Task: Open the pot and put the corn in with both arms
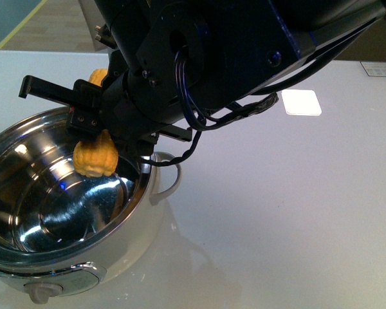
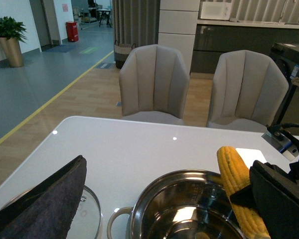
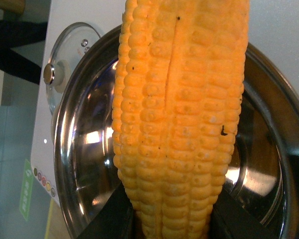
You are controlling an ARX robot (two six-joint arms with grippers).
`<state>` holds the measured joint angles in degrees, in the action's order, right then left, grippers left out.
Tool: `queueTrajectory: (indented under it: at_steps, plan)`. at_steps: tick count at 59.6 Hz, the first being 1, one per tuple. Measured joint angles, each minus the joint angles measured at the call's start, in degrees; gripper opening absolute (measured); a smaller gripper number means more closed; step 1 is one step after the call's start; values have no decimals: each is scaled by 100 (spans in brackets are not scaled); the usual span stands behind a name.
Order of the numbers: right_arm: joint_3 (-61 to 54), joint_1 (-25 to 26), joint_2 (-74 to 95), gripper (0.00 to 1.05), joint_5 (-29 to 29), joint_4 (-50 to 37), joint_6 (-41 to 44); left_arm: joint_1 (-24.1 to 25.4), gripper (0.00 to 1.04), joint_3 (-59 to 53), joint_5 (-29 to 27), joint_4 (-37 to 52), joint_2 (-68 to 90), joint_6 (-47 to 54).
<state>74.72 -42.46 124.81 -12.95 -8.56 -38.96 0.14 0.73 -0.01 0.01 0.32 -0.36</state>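
Note:
The pot [image 1: 64, 212] stands open at the table's front left, its steel inside empty. My right gripper [image 1: 98, 129] hangs over the pot's far rim, shut on the corn [image 1: 95, 159], which stands upright with its lower end just above the bowl. In the right wrist view the corn [image 3: 179, 124] fills the frame between the black fingers [image 3: 107, 221], with the pot [image 3: 70, 149] beneath. My left gripper [image 2: 168, 167] is open and empty, looking over the pot [image 2: 184, 209] and the corn [image 2: 236, 191]. It does not show in the front view.
The glass lid [image 2: 89, 219] lies on the table beside the pot; it also shows in the right wrist view [image 3: 65, 59]. A white card [image 1: 301, 102] lies at the back right. Two grey chairs [image 2: 154, 82] stand beyond the table's far edge.

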Motion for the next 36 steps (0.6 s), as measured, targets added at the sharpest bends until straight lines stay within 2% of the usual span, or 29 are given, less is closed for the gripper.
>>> queueTrajectory:
  at_steps: [24,36]
  plan:
    - [33,-116,52,23,-26,188,136,0,98,0,0,0,0,-2]
    - [48,-129,83,57,-24,186,133,0,98,0,0,0,-2,-2]
